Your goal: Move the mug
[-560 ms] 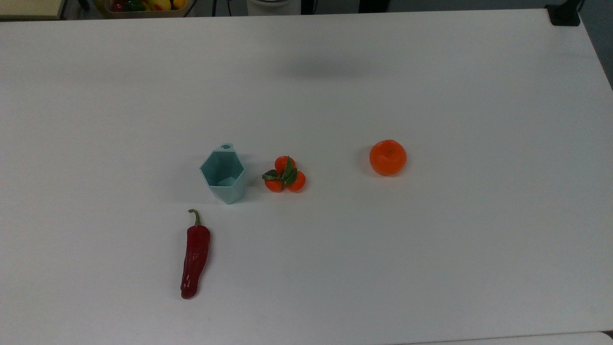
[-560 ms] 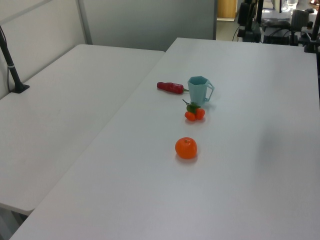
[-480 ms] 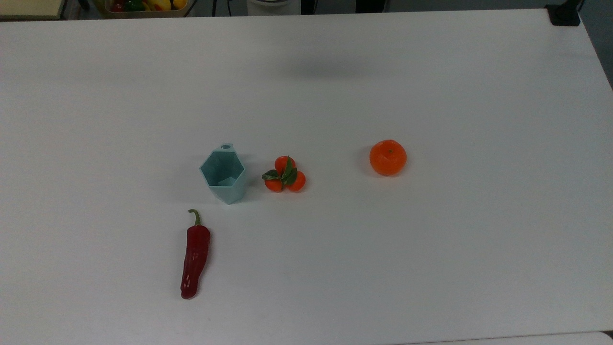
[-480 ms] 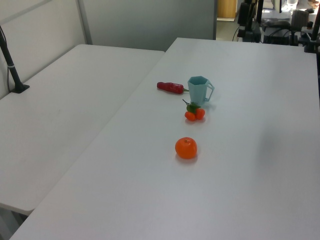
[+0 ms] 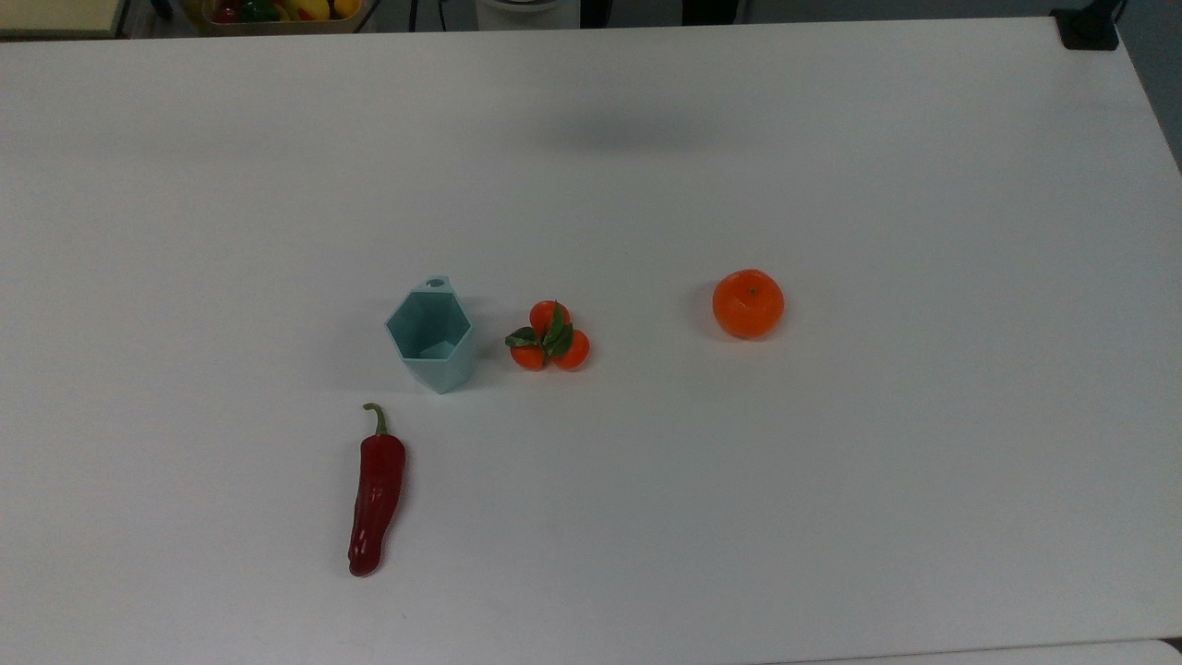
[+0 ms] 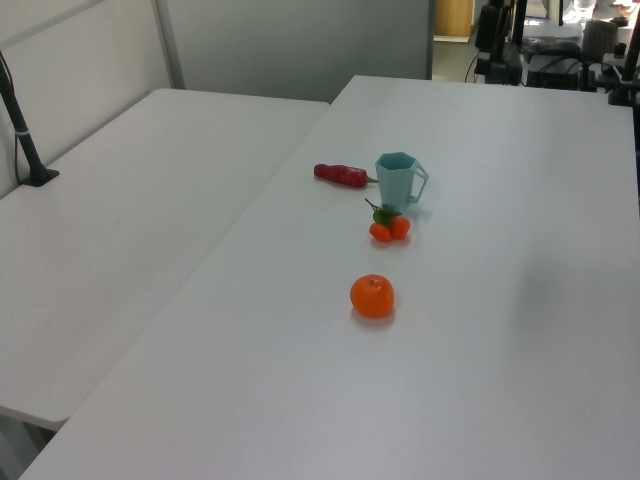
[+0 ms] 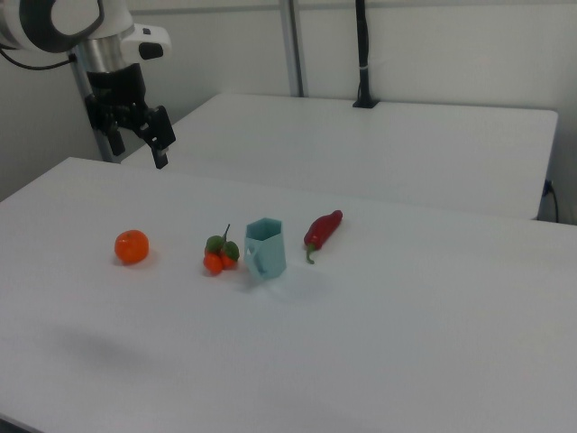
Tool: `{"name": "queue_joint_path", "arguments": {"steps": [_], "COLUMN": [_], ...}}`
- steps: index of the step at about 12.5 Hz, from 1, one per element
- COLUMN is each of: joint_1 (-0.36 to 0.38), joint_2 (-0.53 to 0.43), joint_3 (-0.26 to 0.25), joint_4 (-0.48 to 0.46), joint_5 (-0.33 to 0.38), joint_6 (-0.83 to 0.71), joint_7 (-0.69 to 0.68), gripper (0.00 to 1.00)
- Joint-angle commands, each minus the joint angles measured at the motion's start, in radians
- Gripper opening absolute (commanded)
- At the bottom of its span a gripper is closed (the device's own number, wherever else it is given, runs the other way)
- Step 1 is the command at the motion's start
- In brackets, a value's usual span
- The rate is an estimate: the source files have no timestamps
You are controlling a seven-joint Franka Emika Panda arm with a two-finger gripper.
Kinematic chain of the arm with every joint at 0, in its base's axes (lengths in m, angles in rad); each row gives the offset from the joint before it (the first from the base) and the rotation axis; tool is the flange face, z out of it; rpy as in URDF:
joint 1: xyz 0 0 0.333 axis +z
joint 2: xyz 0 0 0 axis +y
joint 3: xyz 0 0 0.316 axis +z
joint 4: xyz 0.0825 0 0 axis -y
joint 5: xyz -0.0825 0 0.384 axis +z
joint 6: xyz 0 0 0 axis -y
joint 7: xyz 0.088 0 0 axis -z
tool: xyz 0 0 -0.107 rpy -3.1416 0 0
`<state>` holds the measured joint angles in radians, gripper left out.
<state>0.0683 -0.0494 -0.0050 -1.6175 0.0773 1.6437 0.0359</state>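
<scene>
— What lies on the white table (image 5: 831, 508), nearest first in the top view?

— A glossy dark red chilli pepper with a green stem (image 5: 376, 491) lies closest; beyond it stands the pale teal-blue faceted plastic mug with a hexagonal rim (image 5: 430, 338), upright, its small holed handle tab pointing to the far side; just beside it on the top view's right sits a cluster of three small orange fruits with green leaves (image 5: 550, 337); well apart, further right, a single round orange fruit (image 5: 748, 303).

— Anything in the mug?

— Its bare floor shows; past the far edge a bin (image 5: 277, 13) holds coloured items too small to name.

— And the claw?

— In the right view the black two-finger gripper (image 7: 142, 133) hangs high above the table, well apart from the mug (image 7: 265, 248); its fingers stand parted, grasping nothing.
</scene>
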Motion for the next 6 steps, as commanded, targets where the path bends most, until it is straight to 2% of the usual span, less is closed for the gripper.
{"name": "queue_joint_path", "arguments": {"steps": [1, 6], "joint_1": [0.022, 0.019], "joint_2": [-0.012, -0.015], "joint_3": [-0.021, -0.024], "joint_4": [-0.010, -0.008], "joint_5": [0.018, 0.009], "joint_6": [0.022, 0.022], "joint_7": [-0.004, -0.005], "gripper": [1.00, 1.00]}}
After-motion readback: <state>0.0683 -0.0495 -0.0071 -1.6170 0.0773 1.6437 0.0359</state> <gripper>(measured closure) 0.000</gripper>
